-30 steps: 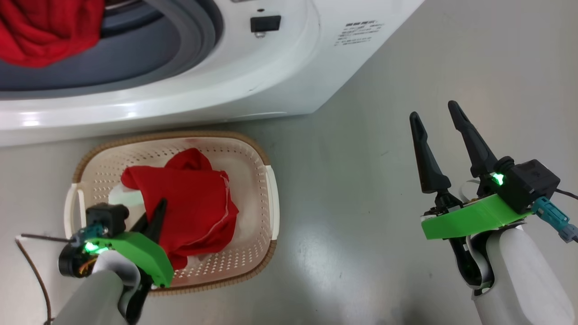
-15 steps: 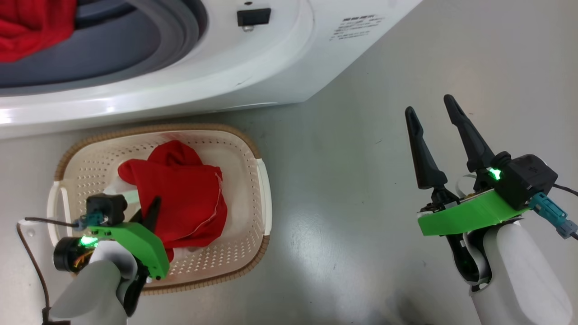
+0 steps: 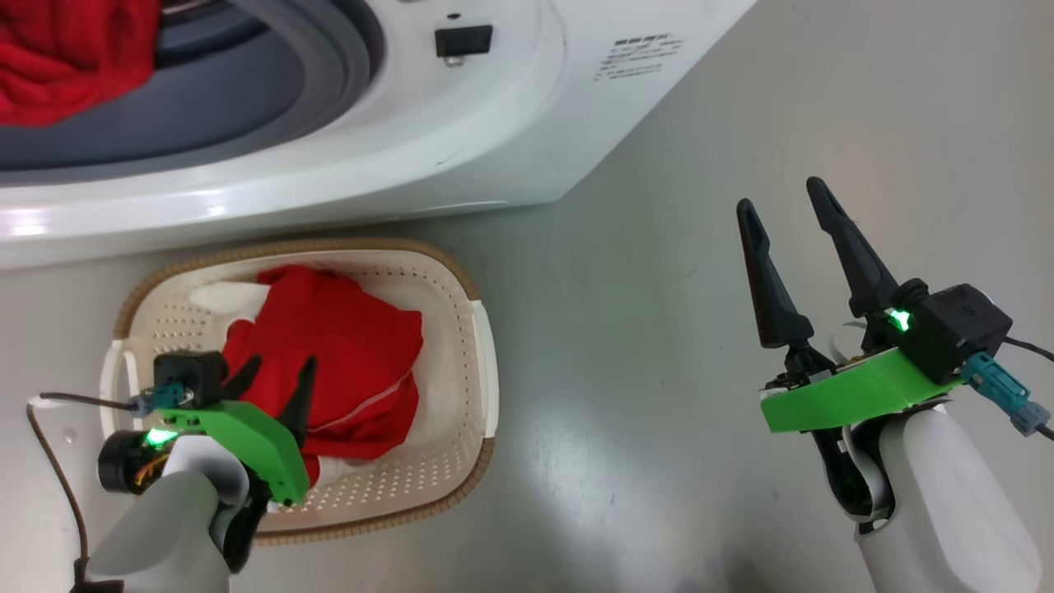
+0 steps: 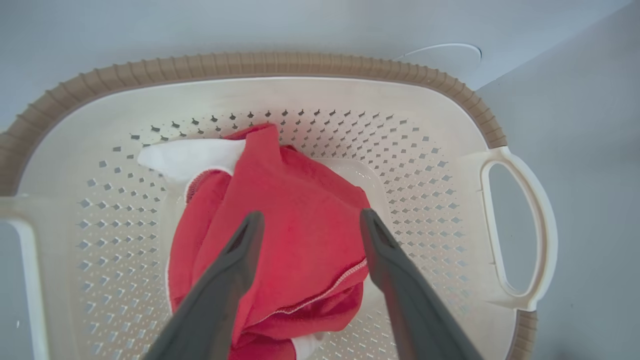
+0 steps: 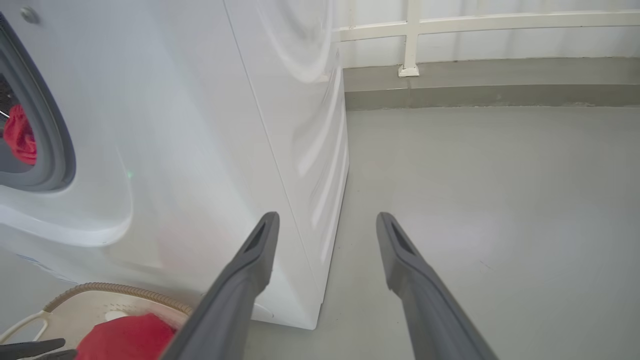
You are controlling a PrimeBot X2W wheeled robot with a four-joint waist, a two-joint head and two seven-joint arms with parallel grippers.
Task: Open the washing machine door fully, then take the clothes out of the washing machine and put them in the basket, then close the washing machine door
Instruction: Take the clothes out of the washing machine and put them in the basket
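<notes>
The washing machine stands at the top of the head view with its grey gasket bared; its door is out of view. Red clothes lie in the drum, and the right wrist view catches them too. In front stands the basket with a red and white garment lying loose in it. My left gripper hovers open just above that garment, fingers either side, inside the basket. My right gripper is open and empty over bare floor to the right, also.
Grey floor stretches right of the machine's side panel. A low ledge and a white rail post close the far side. A brown cable trails beside my left arm. A black latch catch sits on the machine's front.
My left gripper went from shut on the red garment to open. The garment has dropped and spread lower in the basket. The right arm has stayed put; the head view shifted slightly.
</notes>
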